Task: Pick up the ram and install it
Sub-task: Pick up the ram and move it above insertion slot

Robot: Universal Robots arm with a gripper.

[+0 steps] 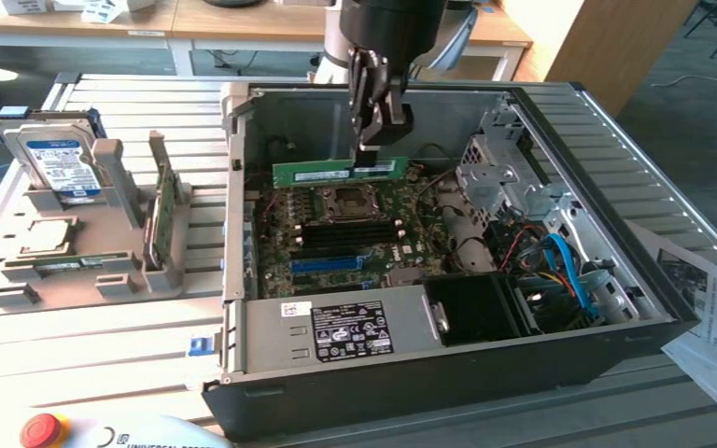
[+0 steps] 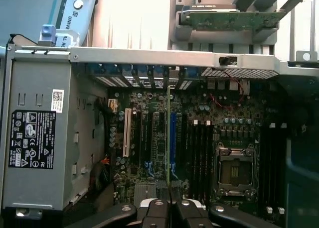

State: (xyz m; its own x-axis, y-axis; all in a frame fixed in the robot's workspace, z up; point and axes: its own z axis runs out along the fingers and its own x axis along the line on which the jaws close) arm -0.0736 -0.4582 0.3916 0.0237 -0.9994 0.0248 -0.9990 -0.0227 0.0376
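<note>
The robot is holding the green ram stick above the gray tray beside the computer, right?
Not quite. The gripper does hold the ram, but it is above the motherboard inside the open case, not above the tray beside it. The exterior view shows this.

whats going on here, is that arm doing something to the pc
The robot arm's gripper is shut on the ram and holds it lengthwise over the motherboard inside the open computer case. The stick is not yet seated in a slot. On the exterior view's left, a grey tray holds a hard drive.
</note>
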